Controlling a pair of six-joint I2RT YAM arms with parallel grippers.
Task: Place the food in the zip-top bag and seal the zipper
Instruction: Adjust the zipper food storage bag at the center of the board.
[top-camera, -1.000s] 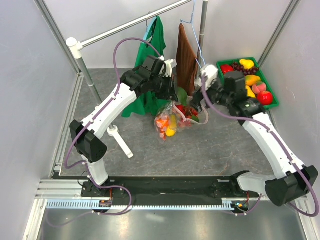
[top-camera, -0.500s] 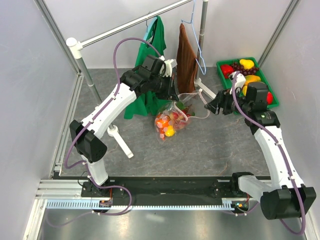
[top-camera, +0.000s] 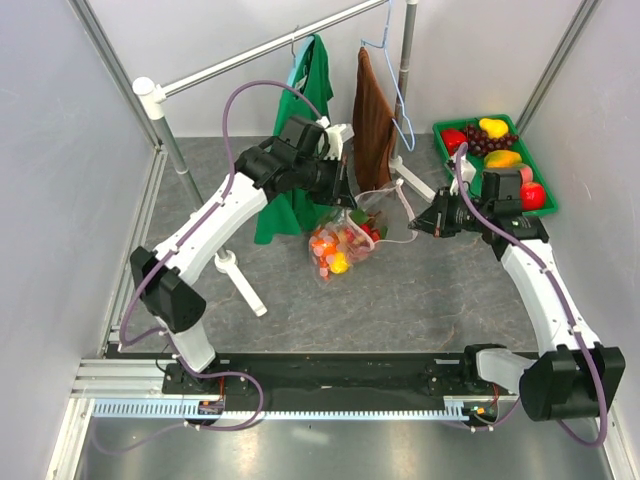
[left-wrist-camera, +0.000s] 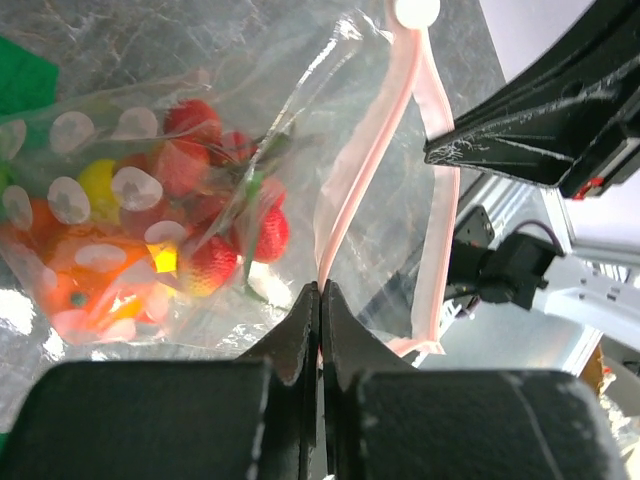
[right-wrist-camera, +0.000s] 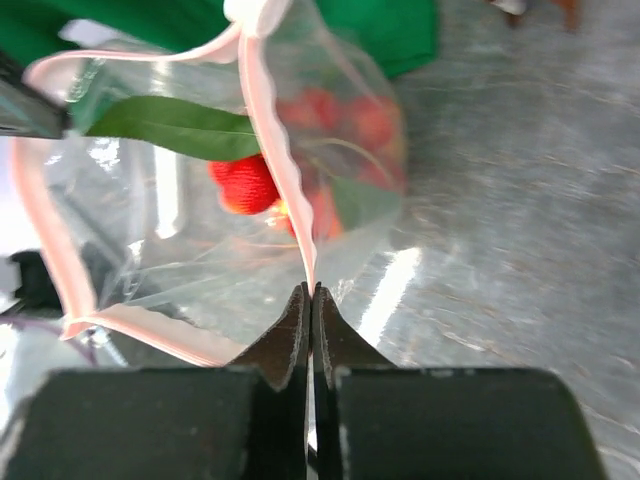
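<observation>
The zip-top bag (top-camera: 350, 235) hangs mouth-up between my two grippers, its lower end resting on the table. Red, orange and yellow food (top-camera: 333, 250) fills its bottom. My left gripper (left-wrist-camera: 320, 287) is shut on one side of the pink zipper (left-wrist-camera: 372, 155), above the strawberries and orange pieces (left-wrist-camera: 205, 265). On the opposite side of the zipper (right-wrist-camera: 268, 130) my right gripper (right-wrist-camera: 312, 290) is shut, with a red fruit (right-wrist-camera: 245, 185) and a green leaf (right-wrist-camera: 170, 125) inside below it. The bag's mouth gapes open between the two strips. In the top view the left gripper (top-camera: 345, 197) and right gripper (top-camera: 415, 223) face each other.
A green tray (top-camera: 442, 127) at the back right holds more toy fruit (top-camera: 493, 128). A green cloth (top-camera: 305, 110) and a brown towel (top-camera: 372, 115) hang from the rail (top-camera: 260, 48) behind the bag. The rack's white foot stands on the table at the left.
My right arm drew back from over the bag to its right side and its gripper closed on the zipper strip. The left gripper kept its hold, and the bag's mouth was stretched wider.
</observation>
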